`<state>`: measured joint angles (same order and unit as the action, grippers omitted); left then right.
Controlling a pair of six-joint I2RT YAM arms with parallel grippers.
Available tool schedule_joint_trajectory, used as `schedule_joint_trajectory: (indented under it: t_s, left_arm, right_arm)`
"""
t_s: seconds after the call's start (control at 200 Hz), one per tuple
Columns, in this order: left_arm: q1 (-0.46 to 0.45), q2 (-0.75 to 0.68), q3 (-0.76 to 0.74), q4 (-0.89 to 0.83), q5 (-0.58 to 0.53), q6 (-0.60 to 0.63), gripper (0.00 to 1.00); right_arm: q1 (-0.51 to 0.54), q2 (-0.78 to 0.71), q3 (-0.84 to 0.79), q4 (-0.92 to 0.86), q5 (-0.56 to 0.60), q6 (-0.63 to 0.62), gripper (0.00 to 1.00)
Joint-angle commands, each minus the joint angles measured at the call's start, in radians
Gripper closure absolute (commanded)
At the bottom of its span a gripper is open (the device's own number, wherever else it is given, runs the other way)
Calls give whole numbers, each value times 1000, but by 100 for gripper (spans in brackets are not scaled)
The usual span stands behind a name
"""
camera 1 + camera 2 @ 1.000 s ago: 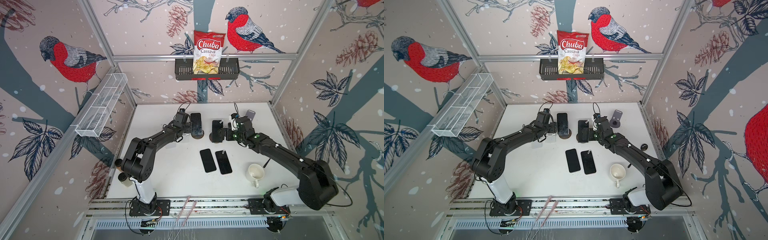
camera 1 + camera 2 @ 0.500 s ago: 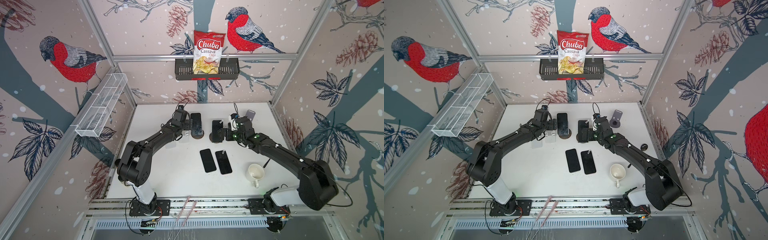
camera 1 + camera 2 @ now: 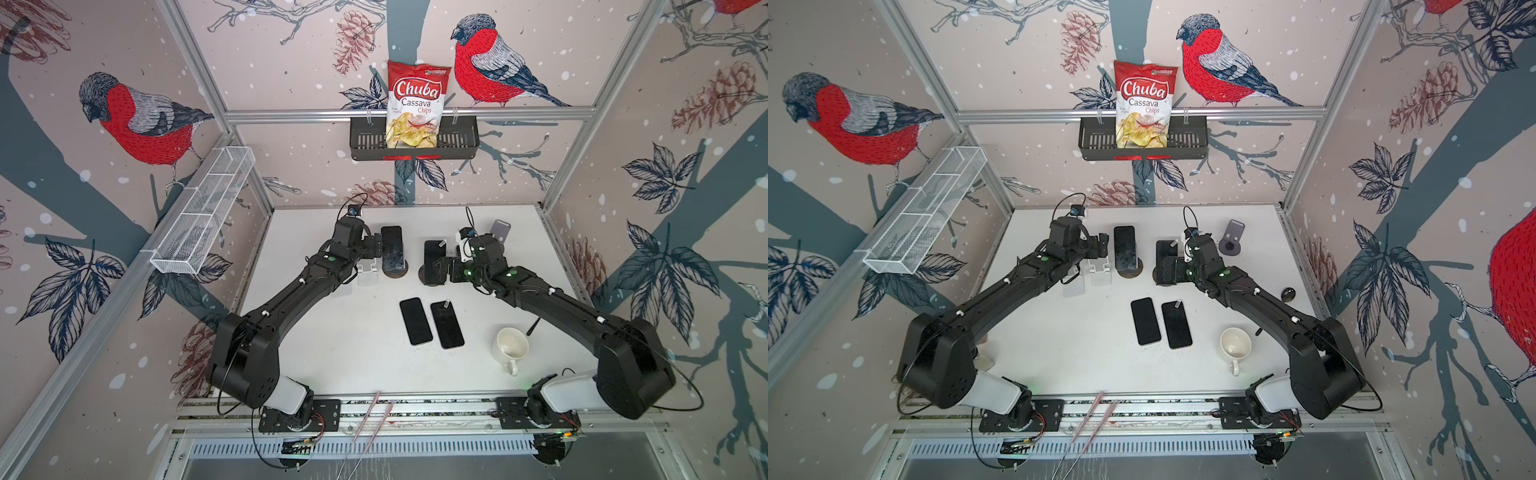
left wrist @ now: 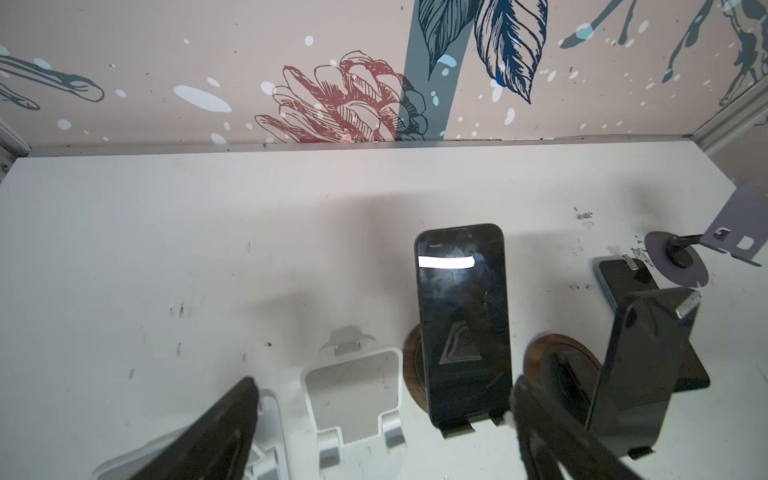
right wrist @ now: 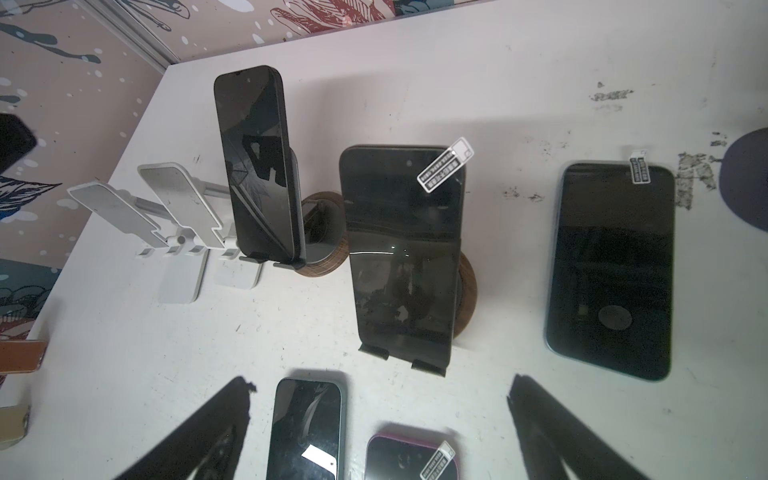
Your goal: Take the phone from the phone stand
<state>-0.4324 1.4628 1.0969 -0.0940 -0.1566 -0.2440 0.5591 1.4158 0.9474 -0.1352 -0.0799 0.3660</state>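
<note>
Two phones are on stands at mid-table: left phone (image 3: 392, 250) leans on a round wood-base stand (image 3: 395, 271), right phone (image 3: 434, 259) on a matching one (image 5: 465, 286). Left gripper (image 4: 382, 419) is open wide and empty, fingers well above an empty white stand (image 4: 353, 386), just left of the left phone. Right gripper (image 5: 378, 415) is also wide open and empty, close in front of the right phone. Phones look like rigid, slick glass slabs, fairly light but crack-prone; I'd pinch across the long side edges above the stand's lip hooks, then lift up and clear.
</note>
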Motion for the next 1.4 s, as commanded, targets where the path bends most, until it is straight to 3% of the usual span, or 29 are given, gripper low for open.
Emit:
schedule_joint_trajectory:
  t_s: [0.0,0.245,0.471,0.931,1.397]
  left_arm:
    - [-15,-62,-37,17,39,-6,4]
    - [-88,-183,-130,0,28,-44,3]
    - [-147,-251,-253,105,105,-133,3]
    - [-261,-257,-359,199,149,-198,3]
    - [-272,-319,-468,382,216,-191,3]
  right_arm:
    - [4,7,15,20,18,6,1]
    - [15,24,37,4,50,7,1]
    - [21,38,51,-14,91,16,0]
    - [24,90,96,-50,180,37,0]
    - [39,181,165,-41,185,49,0]
